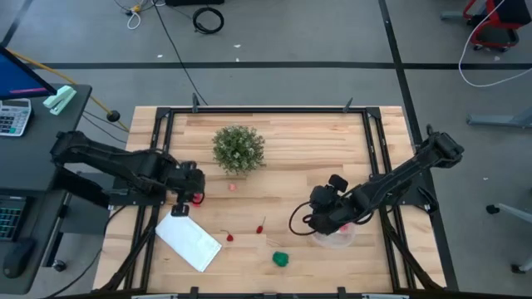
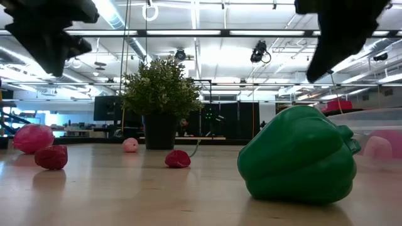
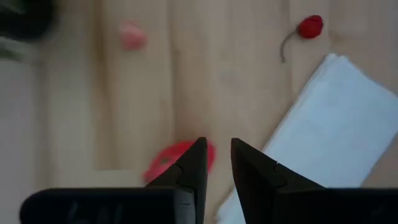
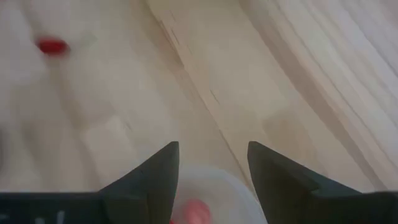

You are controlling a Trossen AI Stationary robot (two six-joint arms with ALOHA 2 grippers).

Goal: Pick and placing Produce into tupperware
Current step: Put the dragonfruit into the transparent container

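We judged the step in hand to be a pick on the left side. The left pincer (image 1: 193,184) hovered over a red piece of produce (image 3: 171,158) near the left edge of the bench (image 1: 291,133), just beside the flat white rectangle (image 1: 189,241). In the left wrist view its fingers (image 3: 194,168) stood close together with a narrow gap, and the red piece showed beside one of them, not between them; we could not tell whether they had hold of anything.

The right pincer (image 1: 332,218) hung over the tupperware (image 1: 334,239) near the right front of the bench, jaws apart and empty, with a pink piece (image 4: 193,211) already lying inside the container.

Still loose on the bench were a small pink piece (image 1: 233,187) by the bushy plant (image 1: 238,148), two small red pieces (image 1: 261,226) (image 1: 229,237) near the middle, and the green pepper (image 1: 282,259) towards the front.

The next move, as we saw it, called for centring the left fingers around the red piece before closing, then carrying it across to the tupperware.

We could read no brand, label or writing anywhere.
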